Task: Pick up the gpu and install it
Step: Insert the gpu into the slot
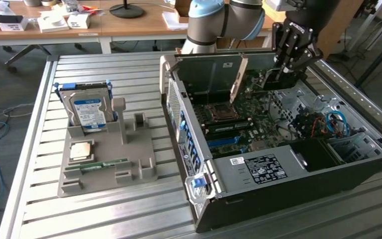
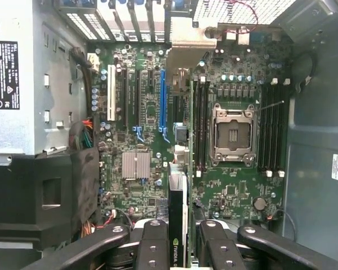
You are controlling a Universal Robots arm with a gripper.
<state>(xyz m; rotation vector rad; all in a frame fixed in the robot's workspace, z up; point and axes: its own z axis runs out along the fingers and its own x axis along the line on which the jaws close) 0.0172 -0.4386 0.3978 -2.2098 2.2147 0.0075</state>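
Green NVIDIA logo [image 2: 179,243]: gpu [image 2: 178,199] in tool [image 2: 178,232].

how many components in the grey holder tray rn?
3 on the grey plastic holder tray: silver hard drive with blue-white label, upright at the far end; flat square tan chip mid-tray; slim green memory stick nearest the camera. None looks hidden.

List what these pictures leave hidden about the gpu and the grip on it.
Wrist view: the gpu stands edge-on over the motherboard, hiding what lies beneath; seated or hovering, cannot tell.
Wrist view: its gripped end runs off the picture's edge.
Exterior view: the gripper blocks where its jaws clamp it.
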